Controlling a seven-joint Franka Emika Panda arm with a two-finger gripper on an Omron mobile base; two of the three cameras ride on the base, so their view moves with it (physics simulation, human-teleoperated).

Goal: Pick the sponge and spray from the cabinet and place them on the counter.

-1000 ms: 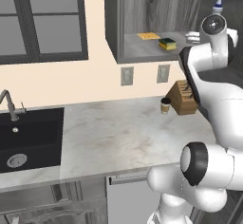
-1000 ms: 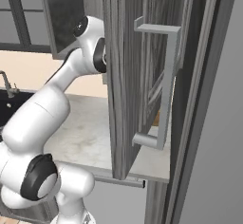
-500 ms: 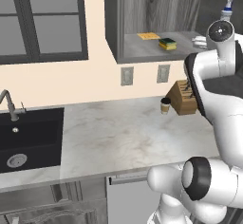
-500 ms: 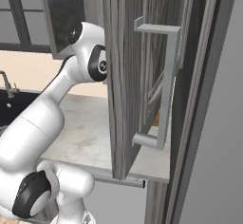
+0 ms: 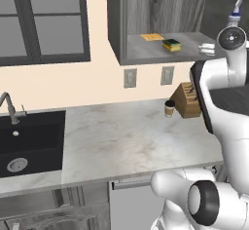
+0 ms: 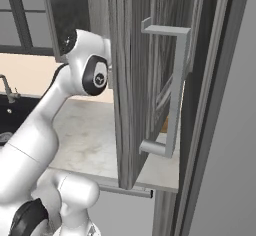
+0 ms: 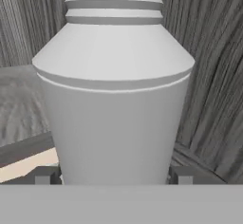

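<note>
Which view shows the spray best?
Hand view: the spray sits close up, body and ribbed neck, gripped between the closed claw tips. Left base view catches just its nozzle above the arm. Right base view: hidden by the door.

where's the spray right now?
The spray is held off the cabinet shelf, right of the sponge; in the hand view its body is gripped between the closed end effector's fingertips.

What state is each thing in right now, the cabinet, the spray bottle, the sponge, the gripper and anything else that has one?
Dark grey wood-grain wall cabinet: door open, inner shelf exposed.
Pale grey-white cylindrical spray bottle: upright, gripped between the finger tips, lifted.
Yellow sponge with dark green top: lying flat on the shelf, untouched.
Thin yellow cloth: flat on the shelf.
Two-finger gripper: closed, holding the bottle.
Small paper coffee cup: upright on the marble-look counter.
</note>
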